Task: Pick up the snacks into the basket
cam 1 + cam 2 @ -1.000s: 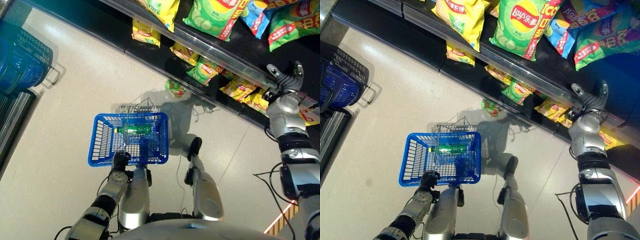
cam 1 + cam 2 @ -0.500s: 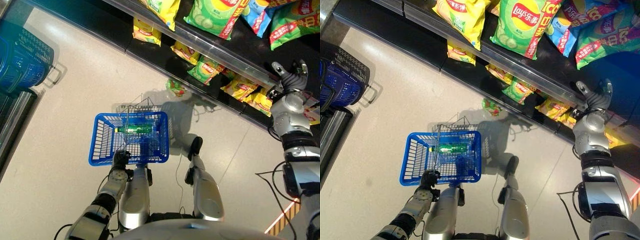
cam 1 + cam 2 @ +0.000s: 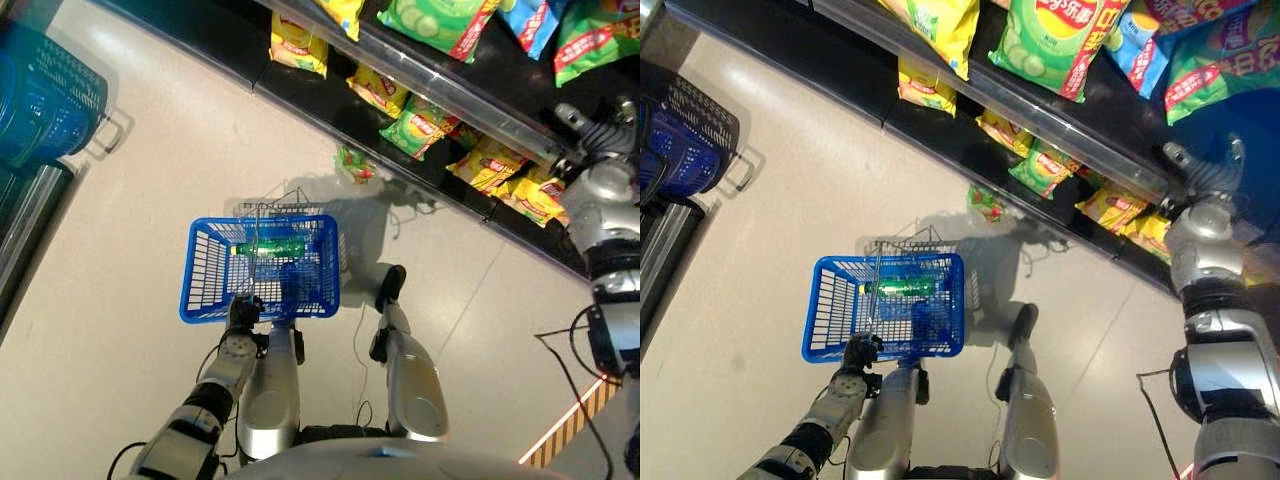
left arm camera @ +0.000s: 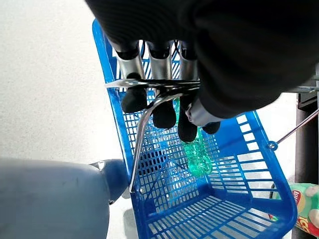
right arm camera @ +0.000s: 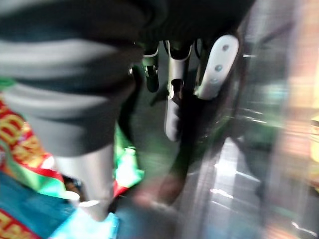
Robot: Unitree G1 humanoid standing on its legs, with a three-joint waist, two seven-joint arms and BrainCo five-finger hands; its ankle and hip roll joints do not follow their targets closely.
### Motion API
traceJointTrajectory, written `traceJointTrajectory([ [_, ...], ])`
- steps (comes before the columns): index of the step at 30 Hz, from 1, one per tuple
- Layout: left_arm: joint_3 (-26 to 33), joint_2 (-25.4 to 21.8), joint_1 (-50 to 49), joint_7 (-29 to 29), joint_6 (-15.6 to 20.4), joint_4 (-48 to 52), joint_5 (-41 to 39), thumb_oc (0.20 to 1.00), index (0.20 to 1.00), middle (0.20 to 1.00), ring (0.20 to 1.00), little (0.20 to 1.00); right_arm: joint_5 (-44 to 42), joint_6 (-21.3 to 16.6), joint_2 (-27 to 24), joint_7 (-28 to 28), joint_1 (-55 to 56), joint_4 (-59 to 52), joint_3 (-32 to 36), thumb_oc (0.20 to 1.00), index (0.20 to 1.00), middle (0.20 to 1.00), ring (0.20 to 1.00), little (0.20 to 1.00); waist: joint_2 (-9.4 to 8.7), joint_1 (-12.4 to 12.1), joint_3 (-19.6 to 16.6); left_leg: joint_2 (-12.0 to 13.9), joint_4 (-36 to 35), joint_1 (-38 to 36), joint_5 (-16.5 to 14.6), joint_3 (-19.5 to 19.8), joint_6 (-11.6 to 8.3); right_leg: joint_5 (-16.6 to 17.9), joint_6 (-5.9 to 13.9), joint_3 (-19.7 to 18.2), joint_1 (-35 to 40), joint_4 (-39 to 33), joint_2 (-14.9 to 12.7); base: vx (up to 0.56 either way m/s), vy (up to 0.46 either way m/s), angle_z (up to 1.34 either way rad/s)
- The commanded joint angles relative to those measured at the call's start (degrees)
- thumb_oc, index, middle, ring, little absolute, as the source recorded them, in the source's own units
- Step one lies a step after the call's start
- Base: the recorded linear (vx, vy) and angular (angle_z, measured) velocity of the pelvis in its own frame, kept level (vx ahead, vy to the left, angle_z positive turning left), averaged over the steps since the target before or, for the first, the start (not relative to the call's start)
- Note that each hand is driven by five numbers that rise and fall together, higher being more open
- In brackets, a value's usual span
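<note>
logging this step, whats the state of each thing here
blue basket: hanging from its wire handle, above the floor
green bottle: lying on its side in the basket
left hand: fingers curled round the wire handle
right hand: open, raised at the shelf edge, holding nothing
small green snack bag: lying on the floor by the bottom shelf

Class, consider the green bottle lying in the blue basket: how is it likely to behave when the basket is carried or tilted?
The green bottle lies on its side, so it will probably roll or slide across the blue basket floor. The walls should contain it. With the left hand curled round the handle, swinging may shift it.
</note>
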State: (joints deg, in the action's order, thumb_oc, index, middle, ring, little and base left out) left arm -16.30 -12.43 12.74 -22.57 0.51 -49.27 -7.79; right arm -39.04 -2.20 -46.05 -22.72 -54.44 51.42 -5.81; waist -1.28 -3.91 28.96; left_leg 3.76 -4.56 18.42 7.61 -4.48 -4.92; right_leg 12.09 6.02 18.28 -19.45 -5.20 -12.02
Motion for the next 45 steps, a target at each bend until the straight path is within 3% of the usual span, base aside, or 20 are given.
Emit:
traceJointTrajectory([
  [1, -4.06, -1.58, -4.75, -0.81, -0.56, -0.57, -1.02, 0.2, 0.2, 0.2, 0.2, 0.2, -1.25, -1.77, -3.75, 0.58, -10.55, 1.76, -5.25, 1.0, 1.0, 1.0, 1.0, 1.0, -3.16, -2.64, 0.69, -0.37, 0.12, -0.7, -1.98, -0.34, -0.61, 0.45, 8.23, -1.18, 2.94, 3.36, -5.53, 0.02, -0.01, 0.12],
  [11, -3.74, -1.92, -3.42, -1.47, -0.42, -0.82, -1.55, 0.2, 0.2, 0.2, 0.2, 0.2, -4.42, -3.31, -3.16, 1.03, -13.31, 0.57, -6.81, 1.0, 1.0, 1.0, 1.0, 1.0, -3.94, -3.83, 0.8, -0.61, 0.11, 0.56, -1.95, 1.23, -0.63, -0.01, 8.35, -0.15, 3.53, 3.0, -5.37, 0.03, -0.004, 0.09],
  [17, -1.2, -1.14, -3.15, -3.02, -1.45, 0.1, -0.44, 0.2, 0.2, 0.2, 0.2, 0.2, 0.38, -6.52, 6.07, -0.25, 6.58, -22.29, 0.09, 1.0, 1.0, 1.0, 1.0, 1.0, -5.01, -2.39, 0.83, -0.78, -0.05, 0.86, -1.79, 1.73, -0.06, -0.15, 8.13, 0.05, 3.26, 3.12, -5.36, 0.0, -0.001, 0.01],
  [20, -0.9, -0.97, -3.12, -3.34, -2.27, 0.15, 1.83, 0.2, 0.2, 0.2, 0.2, 0.2, 2.53, -7.39, 9.68, -1.27, 12.61, -26.06, 3.17, 1.0, 1.0, 1.0, 1.0, 1.0, -4.89, -2.01, 0.83, -0.83, -0.14, 0.79, -1.86, 1.68, 0.0, -0.37, 7.96, -0.1, 3.23, 3.08, -5.35, 0.0, 0.009, 0.08],
  [29, -2.31, -1.85, -4.36, -2.51, -1.89, -1.25, 1.21, 0.2, 0.2, 0.2, 0.2, 0.2, 1.08, -5.44, 3.76, -2.9, 1.58, -10.67, 1.65, 1.0, 1.0, 1.0, 1.0, 1.0, -4.13, -2.58, 0.83, -1.03, -0.24, 0.44, -1.78, 0.96, -0.2, 0.11, 7.99, -1.05, 2.7, 2.88, -5.49, 0.0, 0.004, 0.0],
  [31, -3.51, -2.35, -4.22, -2.27, -1.46, -1.33, 0.51, 0.2, 0.2, 0.2, 0.2, 0.2, 1.76, -3.48, 0.76, -2.44, -6.41, -1.49, -2.25, 1.0, 1.0, 1.0, 1.0, 1.0, -3.97, -2.94, 0.82, -1.15, -0.22, 0.38, -1.77, 1.0, -0.19, 0.3, 8.05, -1.16, 2.76, 2.85, -5.49, 0.0, 0.0, 0.0],
  [36, -5.09, -2.49, -3.53, -1.96, -0.83, -1.24, -0.66, 0.2, 0.2, 0.2, 0.2, 0.2, 2.42, -1.17, -0.29, -1.06, -15.72, 7.51, -7.68, 1.0, 1.0, 1.0, 1.0, 1.0, -3.77, -3.66, 0.79, -1.23, -0.24, 0.53, -1.57, 1.35, -0.18, 0.45, 8.16, -0.74, 2.88, 2.78, -5.44, 0.0, 0.0, 0.0],
  [45, -4.26, -2.09, -3.18, -2.42, -0.95, -1.25, -1.79, 0.2, 0.2, 0.2, 0.2, 0.2, -4.14, -4.39, 2.52, -2.31, -12.76, 1.84, -4.13, 1.0, 1.0, 1.0, 1.0, 1.0, -3.95, -4.04, 0.82, -1.19, -0.33, 0.85, -1.59, 2.23, -0.15, 0.39, 8.32, 0.34, 3.6, 2.31, -5.17, 0.0, 0.0, 0.0],
])
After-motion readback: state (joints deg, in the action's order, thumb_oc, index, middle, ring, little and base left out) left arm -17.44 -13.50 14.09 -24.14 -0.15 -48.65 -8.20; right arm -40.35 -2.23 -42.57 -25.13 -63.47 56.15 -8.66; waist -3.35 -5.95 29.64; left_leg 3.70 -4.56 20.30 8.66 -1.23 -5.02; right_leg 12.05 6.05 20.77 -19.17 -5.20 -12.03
